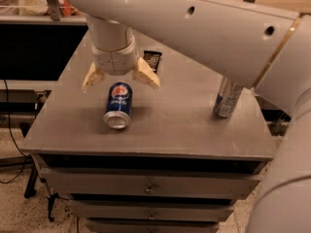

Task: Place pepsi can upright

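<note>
The pepsi can (118,105) lies on its side on the grey cabinet top (175,125), left of centre, with its silver end facing the front edge. Its round red-white-blue logo faces up. My gripper (120,80) hangs open just above and behind the can's far end. Its two tan fingertips (146,76) are spread wide to either side of the can and do not touch it.
A taller slim silver-and-blue can (227,99) stands upright at the right, partly hidden by my arm. A small dark packet (151,59) lies at the back. The cabinet has drawers (150,188) below its front edge. Cables trail on the floor at the left.
</note>
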Robot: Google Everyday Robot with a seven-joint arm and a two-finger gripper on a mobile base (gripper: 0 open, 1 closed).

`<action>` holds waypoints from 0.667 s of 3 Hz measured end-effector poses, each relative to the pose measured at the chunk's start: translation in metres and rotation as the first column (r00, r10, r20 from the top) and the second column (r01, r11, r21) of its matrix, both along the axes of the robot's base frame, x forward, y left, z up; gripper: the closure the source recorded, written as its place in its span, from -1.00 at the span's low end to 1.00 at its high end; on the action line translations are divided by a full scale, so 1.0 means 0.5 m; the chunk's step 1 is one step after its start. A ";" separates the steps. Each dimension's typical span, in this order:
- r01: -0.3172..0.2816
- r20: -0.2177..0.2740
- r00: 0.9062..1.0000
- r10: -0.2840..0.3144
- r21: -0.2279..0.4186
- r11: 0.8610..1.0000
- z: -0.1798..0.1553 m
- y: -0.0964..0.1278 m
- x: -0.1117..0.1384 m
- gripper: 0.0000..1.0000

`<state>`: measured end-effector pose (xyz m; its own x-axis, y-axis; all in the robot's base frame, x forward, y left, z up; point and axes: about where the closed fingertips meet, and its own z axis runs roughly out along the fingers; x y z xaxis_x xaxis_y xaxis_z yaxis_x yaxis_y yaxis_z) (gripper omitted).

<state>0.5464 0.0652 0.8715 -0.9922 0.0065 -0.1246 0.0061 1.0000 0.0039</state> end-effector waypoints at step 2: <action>-0.013 -0.034 0.999 0.014 0.007 1.000 -0.039 0.011 0.008 -1.00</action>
